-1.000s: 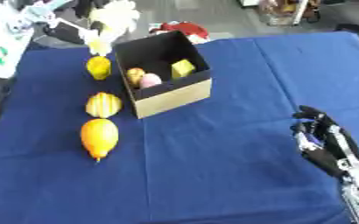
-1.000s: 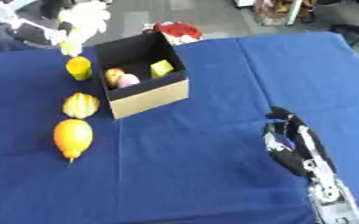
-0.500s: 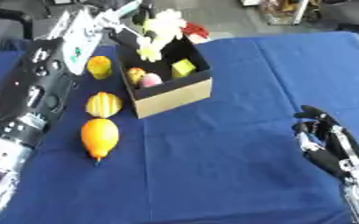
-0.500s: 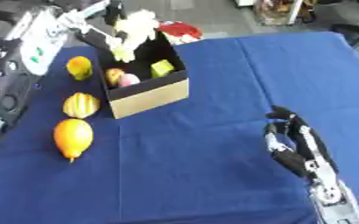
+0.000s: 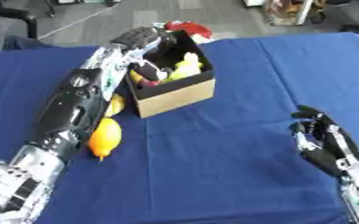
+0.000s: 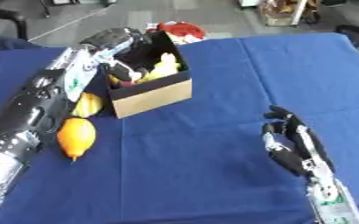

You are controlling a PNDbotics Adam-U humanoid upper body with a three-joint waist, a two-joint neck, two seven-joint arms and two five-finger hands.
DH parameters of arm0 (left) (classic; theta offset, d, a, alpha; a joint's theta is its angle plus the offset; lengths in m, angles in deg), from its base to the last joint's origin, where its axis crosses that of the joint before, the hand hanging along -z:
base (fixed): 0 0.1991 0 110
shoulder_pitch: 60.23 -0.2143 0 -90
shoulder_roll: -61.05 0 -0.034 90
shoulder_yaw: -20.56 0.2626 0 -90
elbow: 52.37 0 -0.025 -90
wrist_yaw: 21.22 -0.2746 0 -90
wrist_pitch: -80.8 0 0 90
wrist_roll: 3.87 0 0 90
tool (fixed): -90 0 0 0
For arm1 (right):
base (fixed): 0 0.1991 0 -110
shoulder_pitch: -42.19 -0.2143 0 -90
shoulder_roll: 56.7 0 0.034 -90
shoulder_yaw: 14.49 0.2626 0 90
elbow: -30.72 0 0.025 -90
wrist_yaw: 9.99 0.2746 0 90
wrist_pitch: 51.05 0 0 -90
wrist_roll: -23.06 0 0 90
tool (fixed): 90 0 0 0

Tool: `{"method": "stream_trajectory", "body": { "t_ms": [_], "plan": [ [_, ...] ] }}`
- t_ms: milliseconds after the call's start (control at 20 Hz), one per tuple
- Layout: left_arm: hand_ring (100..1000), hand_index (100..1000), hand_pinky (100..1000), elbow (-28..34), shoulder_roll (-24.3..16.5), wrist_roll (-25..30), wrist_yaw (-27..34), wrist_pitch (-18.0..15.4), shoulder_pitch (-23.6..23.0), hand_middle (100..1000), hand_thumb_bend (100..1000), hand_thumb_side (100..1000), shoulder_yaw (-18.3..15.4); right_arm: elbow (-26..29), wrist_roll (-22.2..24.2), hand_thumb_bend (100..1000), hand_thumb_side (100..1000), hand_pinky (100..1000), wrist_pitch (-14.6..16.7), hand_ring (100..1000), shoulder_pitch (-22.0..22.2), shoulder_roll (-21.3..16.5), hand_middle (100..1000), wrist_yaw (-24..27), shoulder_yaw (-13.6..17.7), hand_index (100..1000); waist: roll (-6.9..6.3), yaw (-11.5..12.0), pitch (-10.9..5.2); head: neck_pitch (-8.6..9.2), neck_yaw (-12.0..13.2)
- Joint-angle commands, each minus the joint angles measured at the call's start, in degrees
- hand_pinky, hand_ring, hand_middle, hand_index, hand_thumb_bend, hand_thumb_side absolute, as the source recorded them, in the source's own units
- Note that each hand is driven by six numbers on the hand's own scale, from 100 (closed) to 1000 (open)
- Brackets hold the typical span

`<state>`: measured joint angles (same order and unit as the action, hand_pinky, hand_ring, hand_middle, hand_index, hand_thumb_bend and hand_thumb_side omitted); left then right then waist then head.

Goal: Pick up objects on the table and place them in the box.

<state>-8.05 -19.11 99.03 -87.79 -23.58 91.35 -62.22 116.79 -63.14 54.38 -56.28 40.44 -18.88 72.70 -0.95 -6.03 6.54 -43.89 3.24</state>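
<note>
A cardboard box (image 5: 176, 95) with a black inside stands at the table's far middle. In it lie a pale yellow thing (image 5: 185, 65), a pink fruit (image 5: 147, 82) and a small yellow piece. My left hand (image 5: 142, 37) is over the box's far left corner, dipping into it, with the arm stretched in from the lower left. An orange fruit (image 5: 104, 136) lies beside that arm. A yellow croissant (image 6: 90, 104) shows half hidden behind the arm. At the lower right my right hand (image 6: 293, 142) rests open, holding nothing.
A red thing (image 5: 187, 29) lies just behind the box at the table's far edge. The blue cloth (image 5: 213, 166) covers the table. Past the far edge are grey floor and some clutter.
My left arm has reached further over the table. The pale yellow thing has gone from above the box down into it. The right hand has stayed put.
</note>
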Motion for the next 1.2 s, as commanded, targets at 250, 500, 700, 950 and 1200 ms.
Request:
{"method": "stream_trajectory", "body": {
  "t_ms": [250,500,700,950,1200],
  "plan": [
    [759,887,802,10.06,-8.76,4.04,4.62,-6.31,1.58,792,241,169,-0.25,0.60,-0.25,100,282,750,0.09,671,-0.14,-0.78,737,-0.06,0.61,883,0.55,0.64,-0.76,-0.23,-0.68],
    [729,841,789,17.42,-16.05,7.82,9.28,-10.97,-2.44,745,279,195,3.19,0.66,-0.56,100,283,750,0.05,671,0.06,-1.18,737,-0.24,0.97,883,0.06,1.21,-0.77,-0.23,-1.54],
    [711,823,782,21.86,-22.24,11.60,13.10,-14.79,-7.93,724,288,215,6.91,0.66,-0.71,100,282,750,0.01,671,-0.02,-1.48,737,-0.36,1.04,883,-0.23,1.15,-0.59,-0.23,-1.73],
    [716,832,779,22.12,-26.76,16.49,17.99,-19.69,-12.96,730,288,338,12.86,0.70,-0.51,100,282,750,0.05,671,-0.17,-1.56,737,-0.42,0.81,883,-0.49,0.96,-0.52,-0.23,-1.53],
    [736,856,788,20.28,-28.53,32.06,31.17,-21.28,-14.11,753,311,469,17.58,0.59,-0.53,100,281,750,0.05,671,-0.15,-1.68,737,-0.54,0.84,883,-0.59,0.86,-0.62,-0.23,-1.29]
  ]
}}
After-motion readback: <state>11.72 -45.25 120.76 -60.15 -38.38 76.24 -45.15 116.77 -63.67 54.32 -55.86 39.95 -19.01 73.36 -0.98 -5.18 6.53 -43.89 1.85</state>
